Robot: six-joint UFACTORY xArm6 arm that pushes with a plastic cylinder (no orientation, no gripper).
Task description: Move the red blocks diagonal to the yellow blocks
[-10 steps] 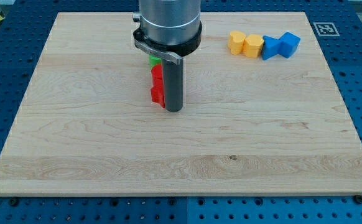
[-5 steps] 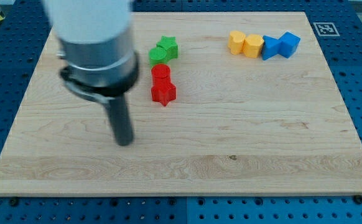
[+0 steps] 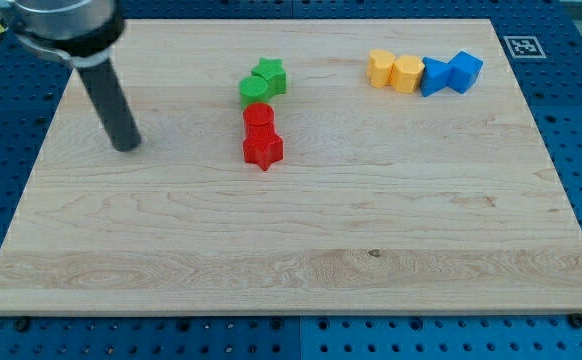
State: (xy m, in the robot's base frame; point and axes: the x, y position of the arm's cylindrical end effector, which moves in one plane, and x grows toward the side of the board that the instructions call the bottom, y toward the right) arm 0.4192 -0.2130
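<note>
Two red blocks stand together in the board's upper middle: a red cylinder [image 3: 259,117] and, touching it just below, a red star [image 3: 263,149]. Two yellow blocks [image 3: 380,67] [image 3: 407,73] sit side by side at the upper right, touching each other. My tip [image 3: 126,146] rests on the board at the left, well to the left of the red star and apart from every block. The dark rod rises from it toward the view's top left.
Two green blocks, a star [image 3: 269,75] and a rounded one [image 3: 253,91], touch the red cylinder from above. Two blue blocks [image 3: 435,76] [image 3: 464,71] continue the yellow row to the right. The wooden board [image 3: 291,260] lies on a blue perforated table.
My tip has moved away from the right side of the red blocks, down-left across the board, then up to the left side. The blocks have not moved.
</note>
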